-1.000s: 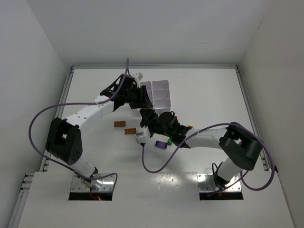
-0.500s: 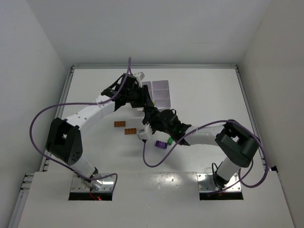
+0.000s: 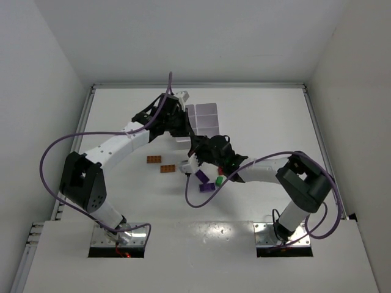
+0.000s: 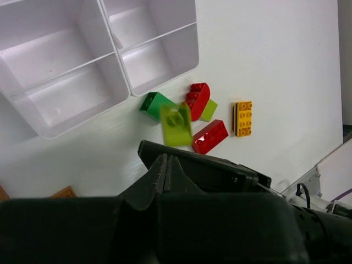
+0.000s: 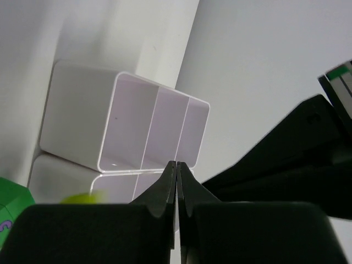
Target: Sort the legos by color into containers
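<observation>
1. Top view: left gripper [image 3: 183,125] and right gripper [image 3: 197,149] crowd beside the containers [image 3: 208,116]; a clash could scatter nearby legos [image 3: 201,176].
2. Left wrist: left gripper is clenched on nothing; the blurred lime lego [image 4: 176,125], perhaps falling, may land outside the compartments.
3. Right wrist: right gripper is pinched together, empty; it could shove the containers.

One overhead, two wrist close-ups
Overhead looks down from the near side; both wrist views closely share the containers [image 4: 113,50].

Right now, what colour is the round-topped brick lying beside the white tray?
Red. The rounded brick shows best in the left wrist view.
</observation>
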